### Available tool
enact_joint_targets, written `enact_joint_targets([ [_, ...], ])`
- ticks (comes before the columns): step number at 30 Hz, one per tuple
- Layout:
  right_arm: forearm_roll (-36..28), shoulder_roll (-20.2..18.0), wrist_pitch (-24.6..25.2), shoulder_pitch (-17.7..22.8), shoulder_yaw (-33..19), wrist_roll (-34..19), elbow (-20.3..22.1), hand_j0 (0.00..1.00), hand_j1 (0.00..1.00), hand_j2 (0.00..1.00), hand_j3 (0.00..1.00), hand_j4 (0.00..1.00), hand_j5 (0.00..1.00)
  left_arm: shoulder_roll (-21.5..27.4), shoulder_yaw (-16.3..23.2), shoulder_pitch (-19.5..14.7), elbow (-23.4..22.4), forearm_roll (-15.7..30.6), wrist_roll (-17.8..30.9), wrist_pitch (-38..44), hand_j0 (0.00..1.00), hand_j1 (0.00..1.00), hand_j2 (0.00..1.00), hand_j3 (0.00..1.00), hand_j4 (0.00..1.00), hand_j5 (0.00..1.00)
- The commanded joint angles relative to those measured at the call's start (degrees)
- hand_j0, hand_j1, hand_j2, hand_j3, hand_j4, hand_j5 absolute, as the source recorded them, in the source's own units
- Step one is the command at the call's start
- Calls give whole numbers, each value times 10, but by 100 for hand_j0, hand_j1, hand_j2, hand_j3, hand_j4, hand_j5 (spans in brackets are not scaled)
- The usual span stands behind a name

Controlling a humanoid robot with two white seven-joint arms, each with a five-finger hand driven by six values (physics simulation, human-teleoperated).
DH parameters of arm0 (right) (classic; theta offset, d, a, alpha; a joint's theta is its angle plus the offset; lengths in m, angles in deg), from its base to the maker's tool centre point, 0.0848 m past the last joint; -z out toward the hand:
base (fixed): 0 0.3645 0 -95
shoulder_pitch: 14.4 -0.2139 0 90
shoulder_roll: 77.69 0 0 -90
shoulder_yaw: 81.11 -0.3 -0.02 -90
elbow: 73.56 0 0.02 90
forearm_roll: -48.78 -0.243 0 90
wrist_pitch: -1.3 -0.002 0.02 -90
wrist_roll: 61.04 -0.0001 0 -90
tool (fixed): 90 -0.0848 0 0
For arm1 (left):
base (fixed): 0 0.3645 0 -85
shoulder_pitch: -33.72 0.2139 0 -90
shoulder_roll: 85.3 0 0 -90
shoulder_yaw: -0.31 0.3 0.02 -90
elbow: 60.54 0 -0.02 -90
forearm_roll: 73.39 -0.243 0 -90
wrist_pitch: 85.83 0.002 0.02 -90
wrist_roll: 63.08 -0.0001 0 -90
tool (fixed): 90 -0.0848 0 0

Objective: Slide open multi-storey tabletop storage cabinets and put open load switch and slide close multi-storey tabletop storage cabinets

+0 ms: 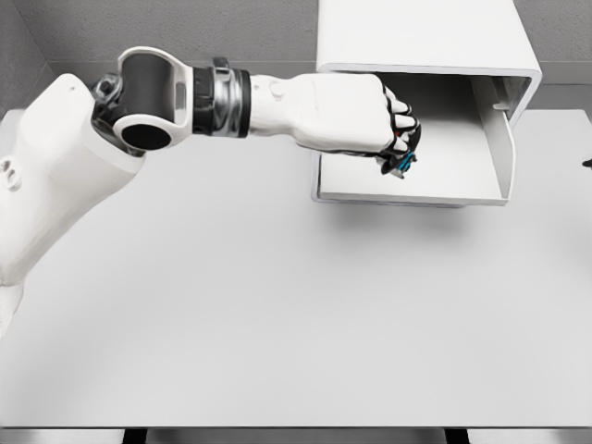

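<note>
No legible text or markings anywhere.

- Setting: a bare simulated test bench, not a lived-in room; surfaces are flat, uniform renders.
- Plain pale tabletop (277, 324) spreads below and in front of the left hand (393, 129).
- Grey, featureless wall (185, 28) behind the hand.
- White storage cabinet (425, 37), drawer (407, 190) pulled out under the hand, is the sole furnishing.
</note>
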Motion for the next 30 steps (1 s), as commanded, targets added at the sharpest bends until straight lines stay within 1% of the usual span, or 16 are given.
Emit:
enact_joint_targets([
  [1, 18, -2, 2, 3, -2, 0, -1, 48, 48, 48, 48, 48, 48, -14, 4, 0, -11, -10, -1, 2, 43, 43, 43, 43, 43, 43],
  [3, 43, 0, 2, 28, 5, 0, 21, 47, 47, 47, 47, 47, 47, -13, 4, -6, -11, -12, -1, 2, 43, 43, 43, 43, 43, 43],
  [4, 51, 0, 2, 46, 5, 0, 36, 44, 44, 44, 44, 44, 44, -13, 4, -7, -12, -12, -1, 2, 43, 43, 43, 43, 43, 43],
  [5, 51, 0, 2, 55, 5, 0, 43, 43, 43, 43, 43, 43, 43, -14, 4, -7, -16, -13, -1, 2, 43, 43, 43, 43, 43, 43],
  [6, 53, 0, 2, 69, 5, 0, 59, 43, 43, 43, 43, 43, 43, -14, 4, -8, -22, -13, -1, 2, 43, 43, 43, 43, 43, 43],
  [8, 75, 0, 2, 94, 5, 0, 104, 41, 41, 41, 41, 41, 41, -22, 4, -8, -30, -24, -1, 2, 44, 44, 44, 44, 44, 44],
  [9, 76, 0, 2, 99, 6, 0, 113, 40, 40, 40, 40, 40, 40, -22, 4, -8, -37, -24, -1, 2, 53, 53, 53, 53, 53, 53],
  [10, 76, 0, 2, 99, 10, 0, 121, 40, 40, 40, 40, 40, 40, -23, 3, -8, -37, -23, -1, 2, 66, 66, 66, 66, 66, 66],
  [12, 92, 0, 2, 95, 33, 0, 139, 40, 40, 40, 40, 40, 40, -23, 3, -8, -37, -23, -1, 2, 87, 87, 87, 87, 87, 87],
  [13, 96, 0, 2, 89, 48, 0, 153, 40, 40, 40, 40, 40, 40, -23, 3, -8, -37, -22, -1, 2, 92, 92, 92, 92, 92, 92],
  [15, 98, -1, 2, 89, 52, 0, 177, 41, 41, 41, 41, 41, 41, -23, 2, -8, -37, -22, -1, 2, 99, 99, 99, 99, 99, 99],
  [19, 106, -1, 2, 69, 82, 0, 188, 41, 41, 41, 41, 41, 41, -25, 2, -8, -37, -19, -1, 2, 100, 100, 100, 100, 100, 100],
  [25, 107, -1, 2, 69, 89, 0, 203, 42, 42, 42, 42, 42, 42, -36, 3, -8, -43, -22, -1, 2, 100, 100, 100, 100, 100, 100],
  [26, 107, -1, 2, 69, 89, 0, 203, 42, 42, 42, 42, 42, 42, -39, 3, -9, -52, -22, -1, 2, 100, 100, 100, 100, 100, 100],
  [29, 107, -1, 2, 69, 89, 0, 208, 43, 43, 43, 43, 43, 43, -73, 3, -36, -122, -22, -1, 2, 100, 100, 100, 100, 100, 100],
  [30, 106, -1, 2, 69, 89, 0, 210, 43, 43, 43, 43, 43, 43, -83, 3, -46, -139, -22, -1, 2, 100, 100, 100, 100, 100, 100],
])
